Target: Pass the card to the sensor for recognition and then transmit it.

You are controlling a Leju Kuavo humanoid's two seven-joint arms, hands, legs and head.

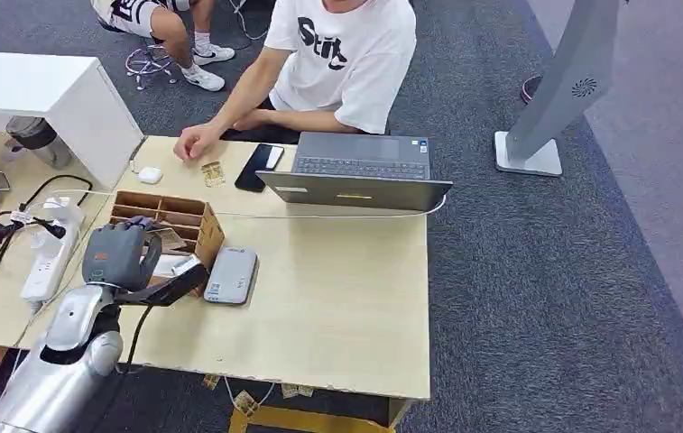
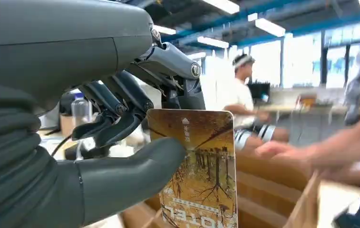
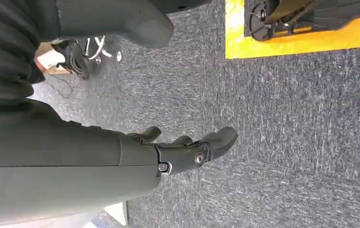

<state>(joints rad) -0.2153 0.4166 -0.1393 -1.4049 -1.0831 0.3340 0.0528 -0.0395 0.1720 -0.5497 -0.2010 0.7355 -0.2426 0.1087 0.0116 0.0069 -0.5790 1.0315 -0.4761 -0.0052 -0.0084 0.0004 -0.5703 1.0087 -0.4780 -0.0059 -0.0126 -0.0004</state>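
Wooden box (image 1: 179, 219) w/ dividers on table (image 1: 337, 307), compartment contents unclear. Left hand (image 1: 121, 255) pinches card (image 2: 199, 171) btwn thumb & fingers, just above box. Card: yellow-brown tree print, "HOTEL" at one end. Grey sensor (image 1: 231, 274) flat beside box. Right hand (image 3: 187, 149) hangs over carpet, fingers apart, holding nothing.

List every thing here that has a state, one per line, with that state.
Left hand: holds the hotel card above the wooden box.
Hotel card: pinched upright between thumb and fingers.
Right hand: holds nothing, fingers loosely extended, hanging over the carpet.
Laptop: lid open.
Wooden box: open-topped, divided into compartments.
Card reader: lying flat, nothing on it.
Phone: screen dark.
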